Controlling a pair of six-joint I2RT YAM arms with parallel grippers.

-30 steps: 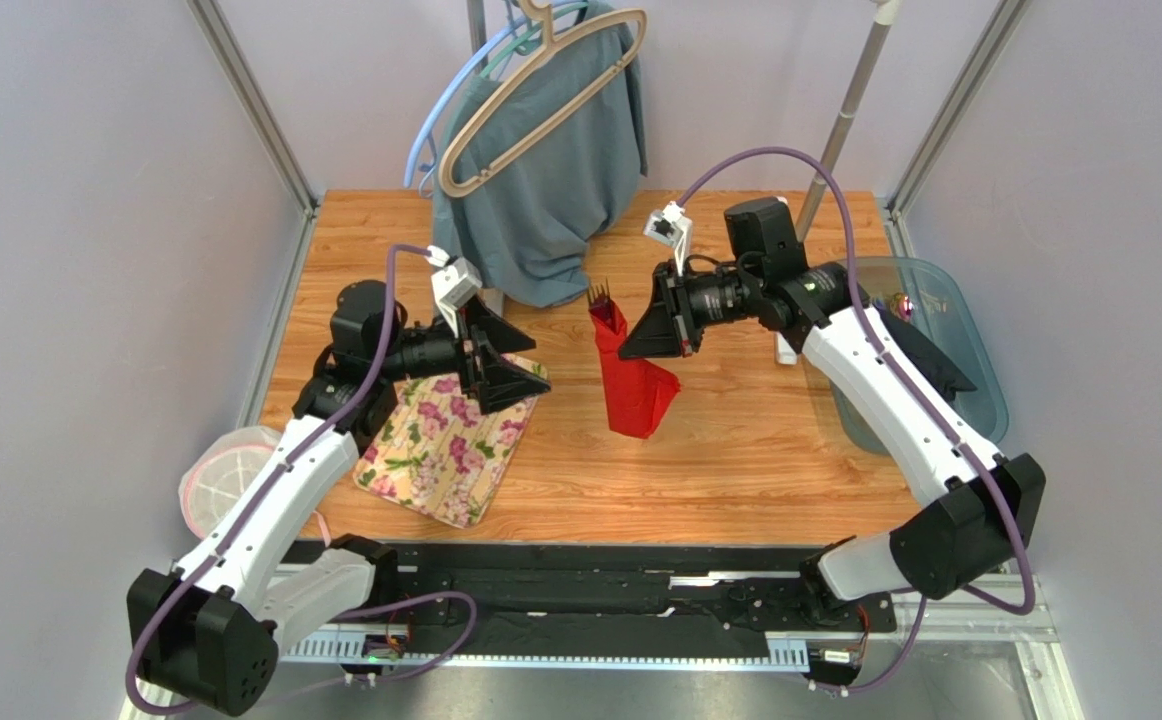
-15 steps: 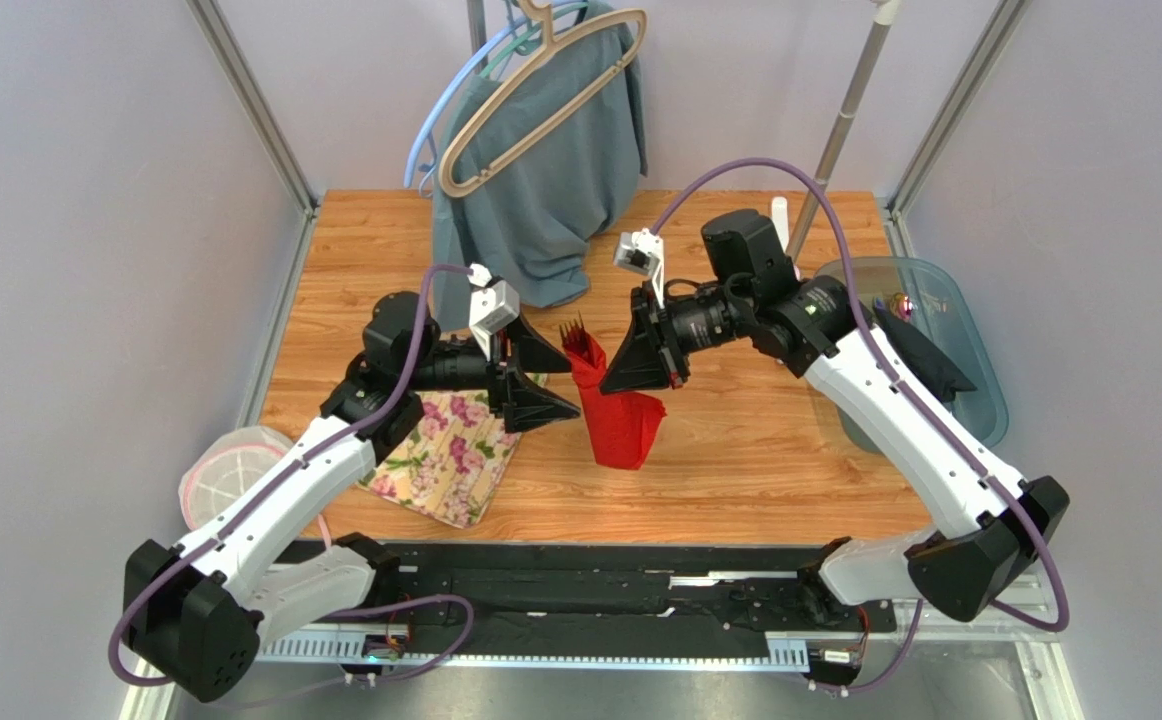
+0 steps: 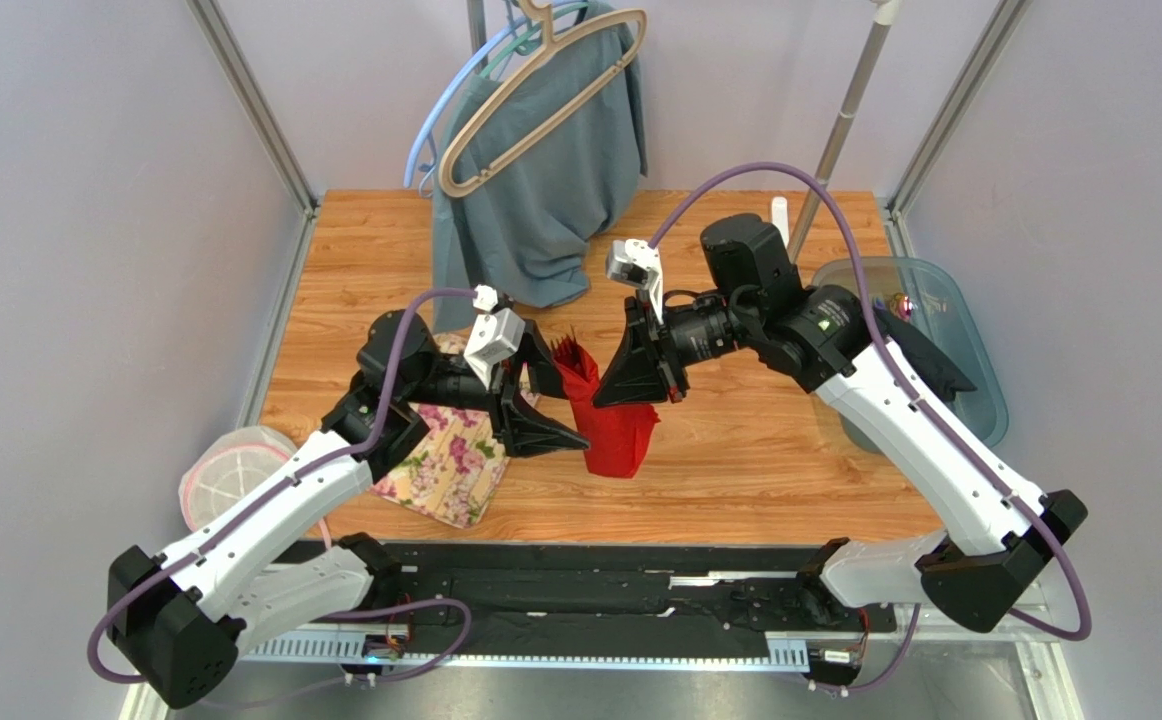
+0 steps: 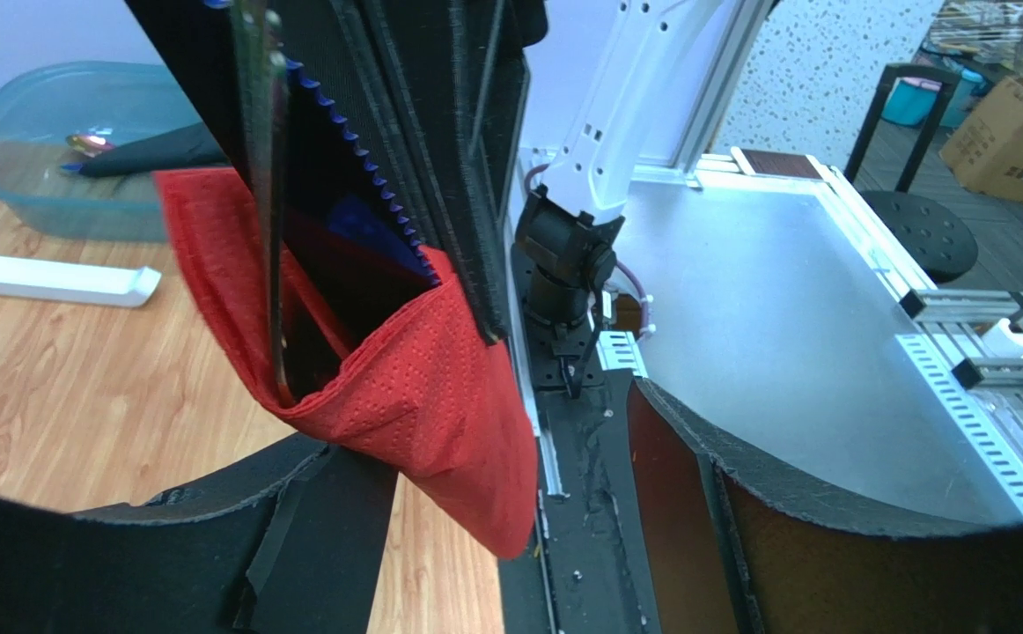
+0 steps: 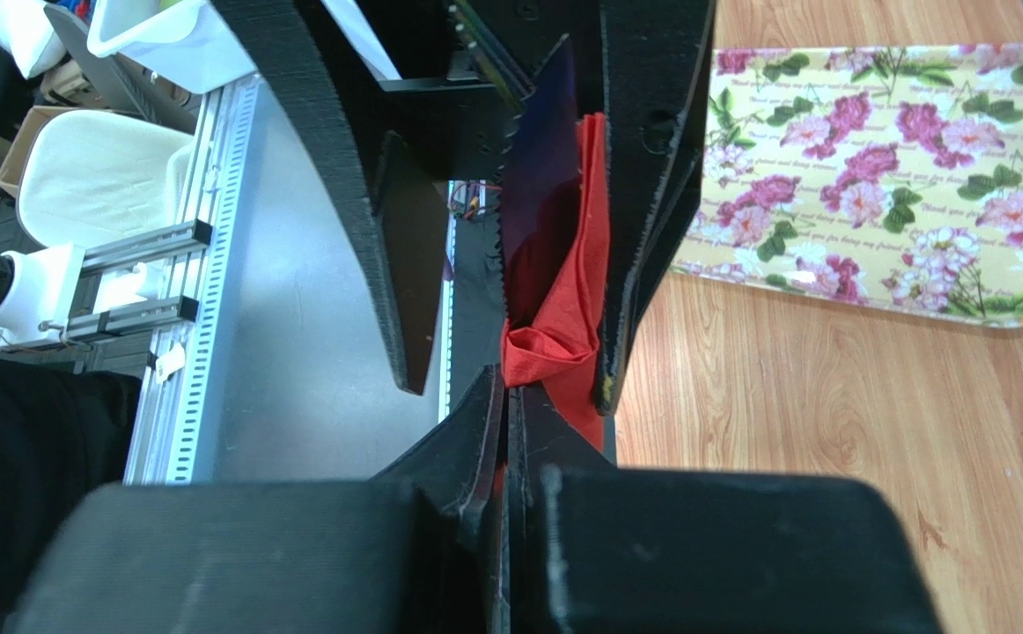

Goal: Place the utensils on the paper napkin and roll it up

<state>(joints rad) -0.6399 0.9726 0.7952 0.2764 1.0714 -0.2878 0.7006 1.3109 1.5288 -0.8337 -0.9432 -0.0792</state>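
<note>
Standing at the near edge of the bench (image 3: 753,465), the two arms reach inward and meet a little left of the middle. Just beyond the left arm lies a floral mat (image 3: 445,450), flat on the wood (the arm covers part of it).

Next comes the left hand (image 4: 490,423). Its jaws are apart but not fully wide, and the paper napkin (image 3: 620,432) hangs between its two fingers. Whether they touch the paper I cannot tell. The napkin is bright red and gathered into a loose pouch, and it hangs over the bench just right of the mat.

The right hand (image 5: 509,403) is closed tight and pinches the napkin. Inside the pouch are the utensils (image 3: 574,350). Dark tines stick out at the top, and a blue piece with a toothed edge shows in the left wrist view.

Farther right, a clear blue tub (image 3: 993,375) stands at the side of the bench. At the far edge a grey-green garment (image 3: 542,195) hangs with a beige hanger (image 3: 491,93).
</note>
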